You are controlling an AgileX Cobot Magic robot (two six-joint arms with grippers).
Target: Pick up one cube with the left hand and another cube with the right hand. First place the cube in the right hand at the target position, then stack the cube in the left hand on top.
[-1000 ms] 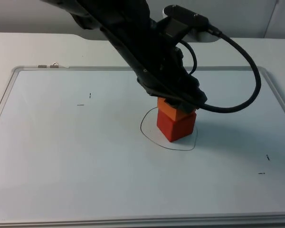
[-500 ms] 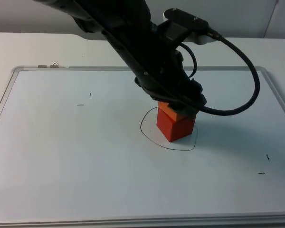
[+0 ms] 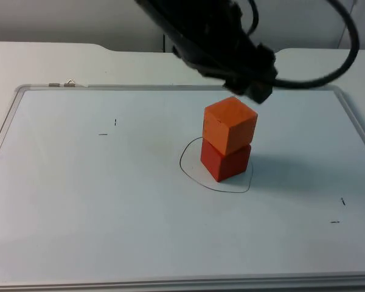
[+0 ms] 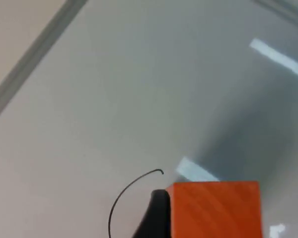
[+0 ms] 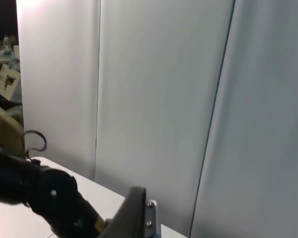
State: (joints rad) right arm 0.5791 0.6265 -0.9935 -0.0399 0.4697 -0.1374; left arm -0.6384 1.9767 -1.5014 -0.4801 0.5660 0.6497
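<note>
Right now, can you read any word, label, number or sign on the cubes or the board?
None legible.
Orange cube: plain faces.
Red cube: plain faces.
Whiteboard: only a hand-drawn circle outline and small pen ticks, no characters.

One cube (image 3: 230, 125) sat on top of another cube (image 3: 225, 162). The bottom cube stood inside a drawn ring (image 3: 191, 173) near the middle of the whiteboard (image 3: 79, 201). The left gripper (image 3: 255, 85) hung just above and behind the stack.
</note>
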